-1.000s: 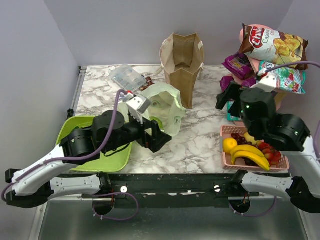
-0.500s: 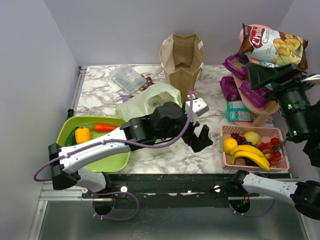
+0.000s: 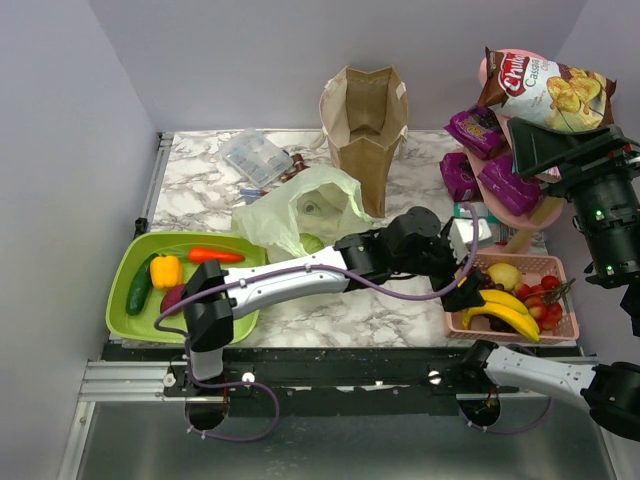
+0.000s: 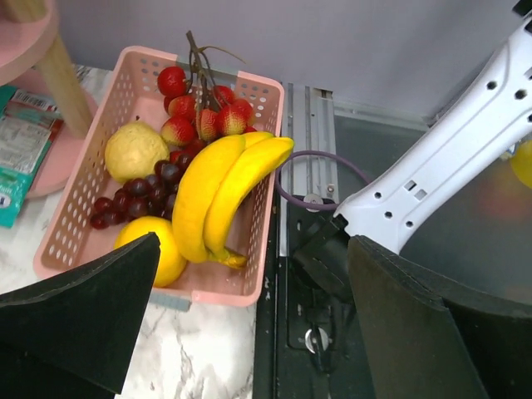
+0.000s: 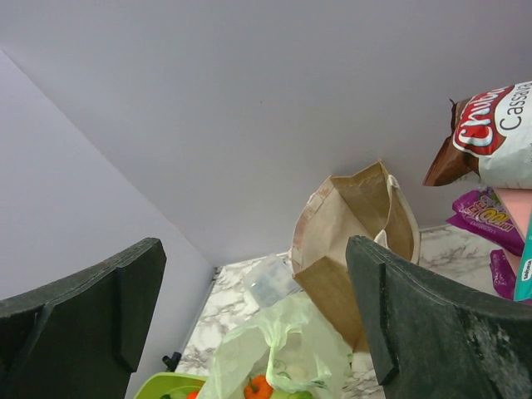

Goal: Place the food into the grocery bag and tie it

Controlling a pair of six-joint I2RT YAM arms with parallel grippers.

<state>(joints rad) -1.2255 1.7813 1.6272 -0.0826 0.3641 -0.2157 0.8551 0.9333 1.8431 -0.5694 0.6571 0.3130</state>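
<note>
The grocery bag (image 3: pixel 300 208) lies crumpled and open at mid-table, a pale round piece showing through it; in the right wrist view the grocery bag (image 5: pixel 283 357) holds a small orange piece (image 5: pixel 258 387). More food sits in a pink basket (image 4: pixel 264 91): a bunch of bananas (image 4: pixel 220 195), an orange (image 4: pixel 164 249), a pale yellow fruit (image 4: pixel 133 151), grapes and strawberries (image 4: pixel 208 116). My left gripper (image 3: pixel 466 291) reaches across and hovers open over the basket's near corner, nothing between its fingers (image 4: pixel 83 316). My right gripper (image 3: pixel 540 150) is raised high at the right, open and empty.
A stiff brown paper bag (image 3: pixel 365 115) stands behind the green one. A green tray (image 3: pixel 125 262) at the left carries a yellow pepper (image 3: pixel 165 270), a carrot and a cucumber. Snack packets and a chip bag (image 3: pixel 545 85) crowd a pink stand at the back right. A clear plastic box (image 3: pixel 252 155) lies at the back.
My left arm has swung from the grocery bag across the table to the pink basket. My right arm has lifted away from the basket to high at the right. Both grippers stay open.
</note>
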